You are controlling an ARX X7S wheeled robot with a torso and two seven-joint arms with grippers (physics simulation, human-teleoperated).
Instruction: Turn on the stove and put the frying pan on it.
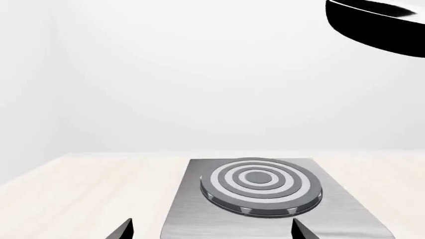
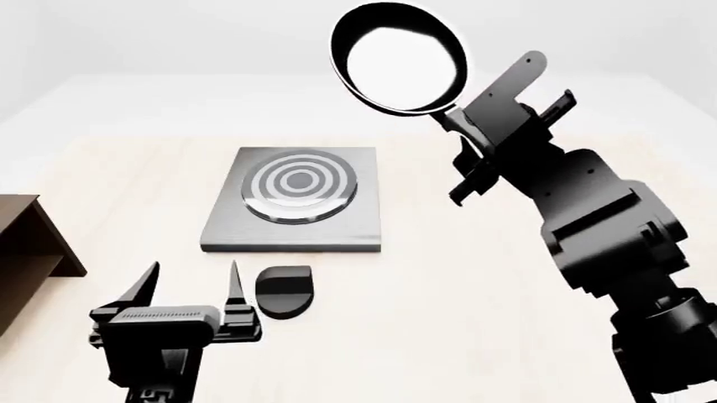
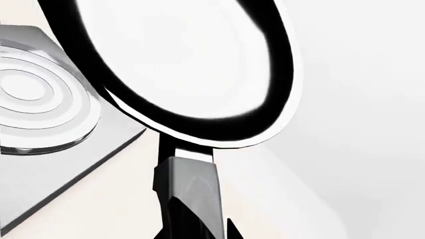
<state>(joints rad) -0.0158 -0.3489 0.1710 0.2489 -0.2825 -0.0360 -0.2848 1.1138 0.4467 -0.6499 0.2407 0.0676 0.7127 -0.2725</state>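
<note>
The stove [image 2: 294, 201] is a flat grey square plate with a ringed round burner, lying on the pale table; it also shows in the left wrist view [image 1: 265, 194] and the right wrist view [image 3: 40, 114]. Its black knob [image 2: 285, 290] lies just in front of the plate. My right gripper [image 2: 476, 134] is shut on the handle of the frying pan [image 2: 401, 57] and holds it high in the air, to the right of and above the stove; the pan fills the right wrist view [image 3: 179, 64]. My left gripper [image 2: 191, 290] is open and empty, just left of the knob.
A dark brown wooden shelf [image 2: 28, 243] stands at the left edge of the head view. The pale wooden table [image 2: 471, 277] stretches around the stove. A white wall lies beyond it.
</note>
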